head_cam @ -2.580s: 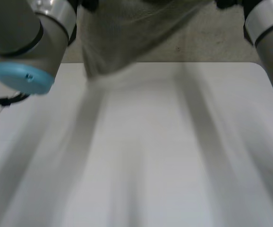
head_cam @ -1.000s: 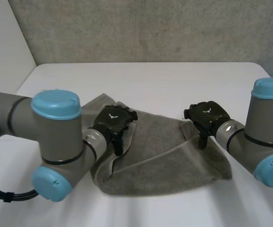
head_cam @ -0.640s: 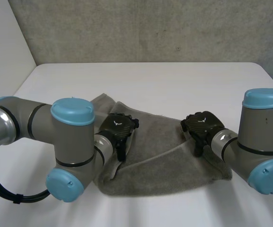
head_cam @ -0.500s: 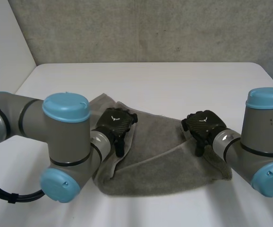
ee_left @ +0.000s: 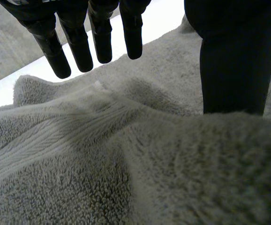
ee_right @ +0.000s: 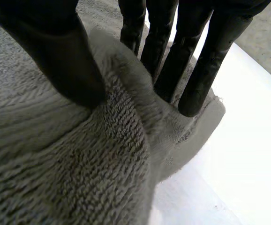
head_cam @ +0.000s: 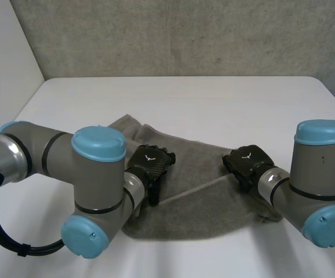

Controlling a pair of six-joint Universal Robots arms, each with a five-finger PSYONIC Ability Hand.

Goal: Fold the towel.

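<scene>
A grey towel (head_cam: 202, 202) lies loosely doubled over on the white table (head_cam: 214, 104). My left hand (head_cam: 150, 164) rests at the towel's left edge. In the left wrist view its fingers (ee_left: 79, 42) hang straight above the towel (ee_left: 126, 178), and its thumb (ee_left: 229, 70) stands behind a raised fold, gripping nothing. My right hand (head_cam: 247, 161) sits at the towel's right edge. In the right wrist view its thumb (ee_right: 56, 51) and fingers (ee_right: 191, 61) pinch a ridge of the towel (ee_right: 79, 168) between them.
Bare table (head_cam: 57, 104) stretches beyond the towel to a grey wall (head_cam: 185, 35). My left arm's elbow (head_cam: 89, 234) hangs over the near left of the table and my right arm's elbow (head_cam: 327, 226) over the near right.
My right hand has sunk onto the towel's right edge and its fingers have closed on a ridge of cloth. The left hand has come down to the towel and opened.
</scene>
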